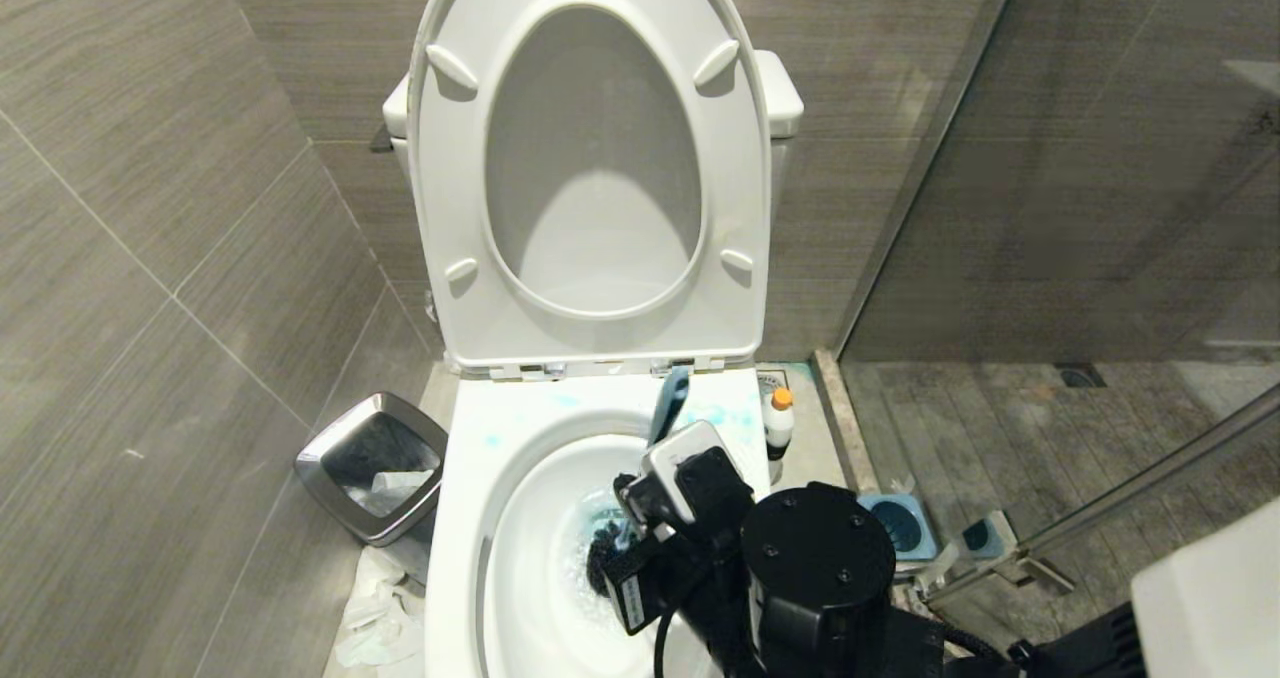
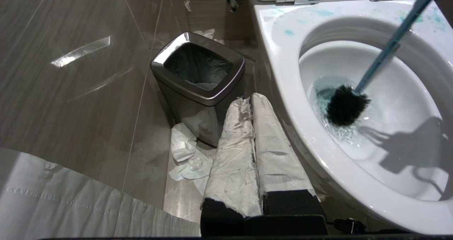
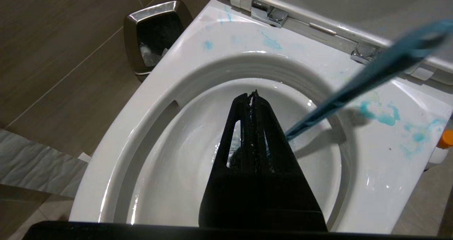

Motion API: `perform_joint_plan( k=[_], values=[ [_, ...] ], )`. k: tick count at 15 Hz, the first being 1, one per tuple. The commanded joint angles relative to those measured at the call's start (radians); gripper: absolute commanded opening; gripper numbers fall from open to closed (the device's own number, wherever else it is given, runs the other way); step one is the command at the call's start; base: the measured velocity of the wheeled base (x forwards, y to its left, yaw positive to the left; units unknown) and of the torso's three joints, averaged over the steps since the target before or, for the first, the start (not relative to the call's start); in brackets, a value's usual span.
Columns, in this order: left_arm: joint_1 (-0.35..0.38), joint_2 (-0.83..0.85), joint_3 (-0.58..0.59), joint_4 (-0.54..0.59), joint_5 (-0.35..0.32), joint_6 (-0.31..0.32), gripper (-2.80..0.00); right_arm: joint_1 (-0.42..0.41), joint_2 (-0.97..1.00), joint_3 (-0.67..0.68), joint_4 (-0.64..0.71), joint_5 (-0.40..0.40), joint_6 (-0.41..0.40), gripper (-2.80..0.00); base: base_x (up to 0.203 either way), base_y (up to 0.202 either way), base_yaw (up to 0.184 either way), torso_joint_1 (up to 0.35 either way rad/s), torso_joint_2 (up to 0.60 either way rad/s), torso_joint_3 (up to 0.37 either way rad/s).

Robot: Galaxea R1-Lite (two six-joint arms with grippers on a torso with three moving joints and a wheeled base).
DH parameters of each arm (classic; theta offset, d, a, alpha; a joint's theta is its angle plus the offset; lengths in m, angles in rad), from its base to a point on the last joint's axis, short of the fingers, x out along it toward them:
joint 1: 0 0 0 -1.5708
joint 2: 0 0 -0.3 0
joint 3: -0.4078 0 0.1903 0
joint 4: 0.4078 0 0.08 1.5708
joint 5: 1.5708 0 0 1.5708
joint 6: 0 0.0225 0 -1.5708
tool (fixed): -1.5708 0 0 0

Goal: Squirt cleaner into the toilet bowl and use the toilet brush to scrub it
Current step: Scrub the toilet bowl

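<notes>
Bristles of the toilet brush point(image 2: 345, 105) sit low in the toilet bowl point(image 1: 480, 478), shaft slanting up toward the hinges, right gripper point(image 3: 253, 95) not clamped on it.

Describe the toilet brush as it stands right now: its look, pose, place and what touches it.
The toilet brush has a slim blue-grey plastic shaft with a curved top end and a round black bristle head. It leans steeply, head down in the blue-tinted water at the bottom of the toilet bowl, shaft rising toward the hinge side. The right tool, shut, is not gripping the shaft.
</notes>
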Motion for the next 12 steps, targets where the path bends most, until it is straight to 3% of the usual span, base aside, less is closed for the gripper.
perform_joint_plan(
  k=[1, 4, 7, 12],
  values=[
    [0.0, 0.001, 0.002, 0.0, 0.0, 0.0, -2.8, 0.0, -0.022, -0.001, -0.006, -0.004, -0.001, -2.8, 0.0, 0.0, 0.0, 0.0, 0.0, 0.0],
    [0.0, 0.001, 0.002, 0.0, 0.0, 0.0, -2.8, -0.012, -0.02, 0.0, -0.003, -0.003, 0.0, -2.8, 0.0, 0.0, 0.0, 0.0, 0.0, 0.0],
    [0.0, 0.001, 0.002, 0.0, 0.0, 0.0, -2.8, -0.077, 0.011, 0.026, 0.02, 0.017, -0.002, -2.8, 0.0, 0.0, 0.0, 0.0, 0.0, 0.0],
    [0.0, 0.001, 0.002, 0.0, 0.0, 0.0, -2.8, -0.124, -0.019, -0.007, 0.035, 0.094, 0.0, -2.8, 0.0, 0.0, 0.0, 0.0, 0.0, 0.0]
  ],
)
